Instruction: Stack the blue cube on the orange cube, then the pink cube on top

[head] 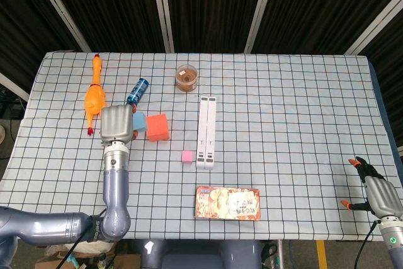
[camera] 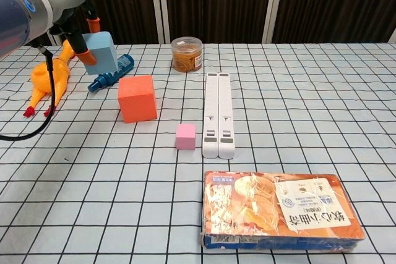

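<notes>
The left hand [camera: 77,26] is seen closed around the blue cube [camera: 102,52], which is held aloft between orange-tipped fingers, up and to the left of the orange cube [camera: 137,97] and not yet over it. The right hand [head: 378,194] is shown at the table's near right corner with fingers spread and nothing in them. On the checked table [camera: 297,91], largest to smallest, a snack box [camera: 281,211] is laid at the front, a white double bar [camera: 218,112] at the centre, a rubber chicken [camera: 48,77] at the left edge, the orange cube beside it, a jar [camera: 186,54] at the back, a blue bottle [camera: 111,72] under the raised cube, and the pink cube [camera: 185,136] just beside the bar. The blue cube is gripped at a tilt, so a corner-first landing is judged likely, by which the orange cube could be shoved or the blue one tipped off. The bottle could also be clipped on the way across.
</notes>
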You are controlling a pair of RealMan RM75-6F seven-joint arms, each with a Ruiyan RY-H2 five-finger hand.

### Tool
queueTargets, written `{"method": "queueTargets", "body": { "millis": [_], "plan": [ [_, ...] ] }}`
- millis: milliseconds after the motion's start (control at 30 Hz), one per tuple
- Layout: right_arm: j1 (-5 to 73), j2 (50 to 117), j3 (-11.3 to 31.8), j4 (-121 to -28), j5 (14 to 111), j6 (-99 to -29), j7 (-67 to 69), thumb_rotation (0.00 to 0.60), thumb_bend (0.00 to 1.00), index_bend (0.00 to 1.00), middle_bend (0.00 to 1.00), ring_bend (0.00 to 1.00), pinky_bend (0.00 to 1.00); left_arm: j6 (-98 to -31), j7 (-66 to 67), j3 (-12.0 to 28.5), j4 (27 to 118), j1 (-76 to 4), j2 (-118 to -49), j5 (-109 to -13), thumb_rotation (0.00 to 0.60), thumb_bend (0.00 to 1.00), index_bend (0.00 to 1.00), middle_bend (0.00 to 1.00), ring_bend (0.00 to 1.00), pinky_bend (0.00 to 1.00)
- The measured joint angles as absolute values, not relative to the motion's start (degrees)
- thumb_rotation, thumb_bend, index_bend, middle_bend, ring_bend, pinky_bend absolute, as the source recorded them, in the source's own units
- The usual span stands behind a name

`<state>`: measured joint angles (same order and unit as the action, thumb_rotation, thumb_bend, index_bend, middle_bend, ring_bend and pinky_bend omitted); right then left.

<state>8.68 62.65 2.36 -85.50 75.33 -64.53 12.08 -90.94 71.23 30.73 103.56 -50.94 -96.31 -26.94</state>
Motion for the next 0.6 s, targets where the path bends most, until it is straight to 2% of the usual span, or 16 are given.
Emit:
{"method": "queueTargets", "body": {
  "millis": [600],
  "plan": [
    [8.7, 62.3, 2.4, -86.1, 74.7, -64.3, 11.3, 0.6, 0.04, 0.12, 0.05, 0.1, 0.21, -84.0, 67.4, 28.0, 97.8, -53.8, -95.4, -24.2, 0.6, 0.38, 0.44, 0.99, 0.83, 0.83]
  ]
}}
